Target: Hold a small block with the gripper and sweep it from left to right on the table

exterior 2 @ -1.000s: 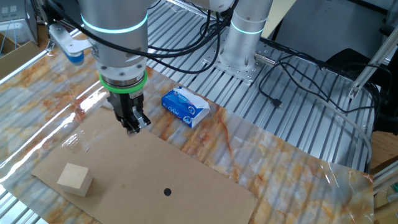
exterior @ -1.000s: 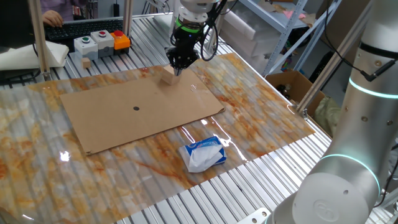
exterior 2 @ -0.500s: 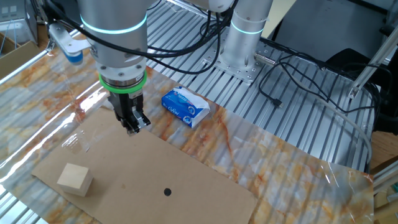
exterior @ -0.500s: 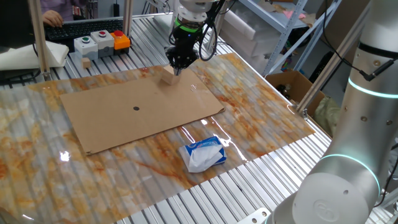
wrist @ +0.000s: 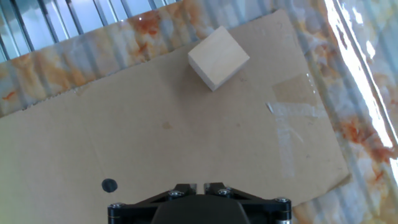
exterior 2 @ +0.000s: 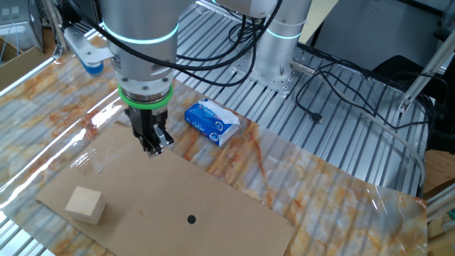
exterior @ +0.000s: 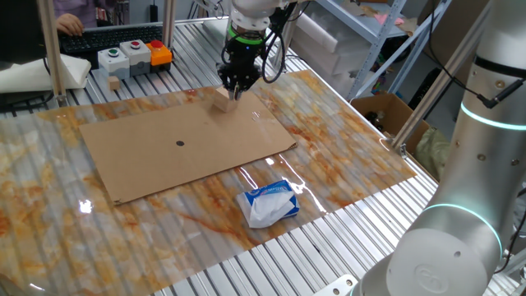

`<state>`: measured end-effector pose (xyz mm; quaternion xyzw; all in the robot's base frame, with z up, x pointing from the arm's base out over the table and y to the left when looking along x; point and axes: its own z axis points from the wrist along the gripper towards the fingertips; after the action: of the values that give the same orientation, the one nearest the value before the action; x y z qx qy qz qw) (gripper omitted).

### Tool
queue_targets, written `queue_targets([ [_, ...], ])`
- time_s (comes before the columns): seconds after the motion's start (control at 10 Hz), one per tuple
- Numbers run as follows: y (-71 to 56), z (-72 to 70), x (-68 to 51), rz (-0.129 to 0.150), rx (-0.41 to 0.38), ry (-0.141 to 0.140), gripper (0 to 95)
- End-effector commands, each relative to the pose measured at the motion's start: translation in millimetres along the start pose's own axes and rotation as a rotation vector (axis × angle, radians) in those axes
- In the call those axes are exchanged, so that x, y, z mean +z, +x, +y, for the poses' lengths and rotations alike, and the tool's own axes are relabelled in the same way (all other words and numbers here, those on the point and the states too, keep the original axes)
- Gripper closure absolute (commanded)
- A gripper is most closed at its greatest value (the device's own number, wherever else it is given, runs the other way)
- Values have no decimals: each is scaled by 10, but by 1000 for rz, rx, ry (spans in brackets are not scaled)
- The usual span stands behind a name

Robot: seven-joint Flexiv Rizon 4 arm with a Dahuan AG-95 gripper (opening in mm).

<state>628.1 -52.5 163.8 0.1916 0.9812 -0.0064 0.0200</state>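
Pale tan wooden cube, the small block point(exterior 2: 85, 205), plain-faced and sharp-edged, resting near one corner of the flat brown cardboard sheet point(exterior 2: 178, 206) on the glossy orange-and-white marbled table point(exterior 2: 334, 192). Black two-fingered gripper point(exterior 2: 151, 143) with bright green ring, hanging above the cardboard well apart from the cube, fingers pressed together and empty. Soft white-and-blue packet point(exterior 2: 211, 121) lying beside the cardboard's edge.

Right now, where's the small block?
In the other fixed view the small block sits on the cardboard sheet near its left corner, well apart from the pincer. In the hand view it lies near the sheet's top edge.
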Motion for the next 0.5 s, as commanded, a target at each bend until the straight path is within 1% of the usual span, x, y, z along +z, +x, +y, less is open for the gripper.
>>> queue_targets([
  [0.1, -6, 4, -3, -17, 41, -10, 380],
  [0.2, -14, 3, 0, -20, 40, -22, 380],
  [0.3, -29, 0, 3, -27, 34, -23, 190],
  [0.5, -149, -27, 18, -35, 7, -25, 190],
])
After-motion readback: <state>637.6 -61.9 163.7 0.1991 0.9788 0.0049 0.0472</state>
